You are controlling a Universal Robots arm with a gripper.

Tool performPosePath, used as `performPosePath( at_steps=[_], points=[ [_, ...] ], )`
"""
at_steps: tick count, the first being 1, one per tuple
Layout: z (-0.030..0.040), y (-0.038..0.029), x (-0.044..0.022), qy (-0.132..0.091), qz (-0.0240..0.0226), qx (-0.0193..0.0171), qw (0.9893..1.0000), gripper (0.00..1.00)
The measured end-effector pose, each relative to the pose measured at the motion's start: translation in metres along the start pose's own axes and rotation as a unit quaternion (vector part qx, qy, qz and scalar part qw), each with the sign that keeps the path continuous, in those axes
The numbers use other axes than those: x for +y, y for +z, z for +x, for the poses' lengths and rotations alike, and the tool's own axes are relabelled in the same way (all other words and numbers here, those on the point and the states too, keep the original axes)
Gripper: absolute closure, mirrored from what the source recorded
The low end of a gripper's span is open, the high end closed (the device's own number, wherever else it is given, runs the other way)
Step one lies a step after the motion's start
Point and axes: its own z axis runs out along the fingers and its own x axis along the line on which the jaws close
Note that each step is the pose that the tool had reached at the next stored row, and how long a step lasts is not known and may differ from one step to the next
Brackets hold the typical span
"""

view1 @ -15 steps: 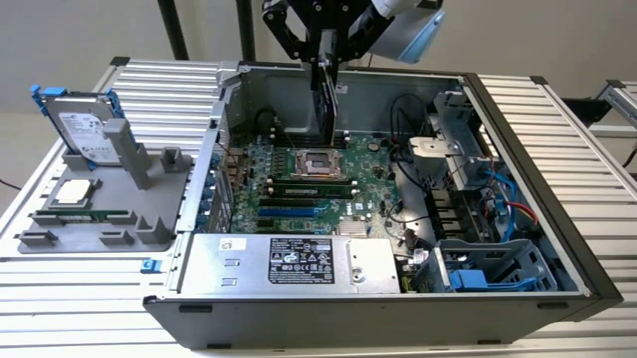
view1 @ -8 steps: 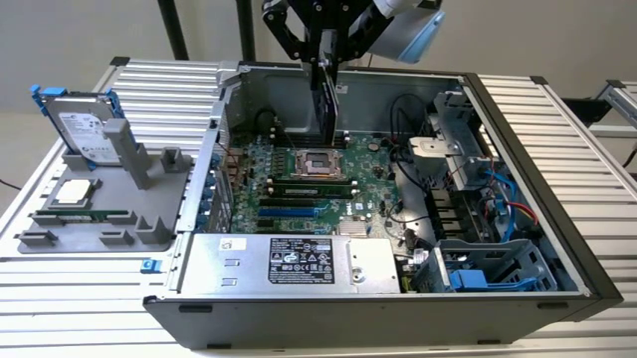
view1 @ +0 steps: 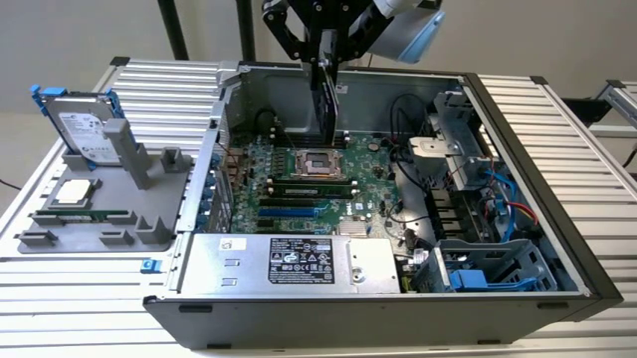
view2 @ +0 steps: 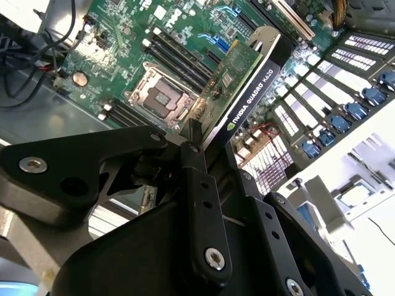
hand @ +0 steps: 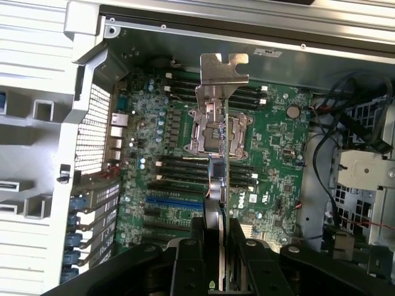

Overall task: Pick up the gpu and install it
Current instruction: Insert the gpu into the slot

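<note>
"Gpu (view1: 326, 101), where is it?"
"Clamped between the fingers (hand: 186, 265) and held on edge over the motherboard (view1: 249, 171), near the processor socket (view1: 316, 161), inside the open computer case (view1: 348, 321)."
"And the bracket?"
"The silver bracket (hand: 220, 77) is at the end away from the grip."

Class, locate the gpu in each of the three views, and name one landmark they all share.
Exterior view: the gpu hangs edge-on from the gripper above the motherboard.
Second wrist view: its green face and black shroud, beside the CPU socket.
First wrist view: edge-on, silver bracket across the socket.
Shared landmark: the CPU socket.
</note>
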Motion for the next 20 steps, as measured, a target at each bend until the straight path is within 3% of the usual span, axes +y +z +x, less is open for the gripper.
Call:
performPosePath(
  at_steps=[10,20],
  points=[
    [0.0000,0.0000,0.0000,-0.022,-0.0006,0.0012,0.9998,1.00],
    [0.0000,0.0001,0.0000,-0.056,-0.0015,0.0029,0.9984,1.00]
  ],
)
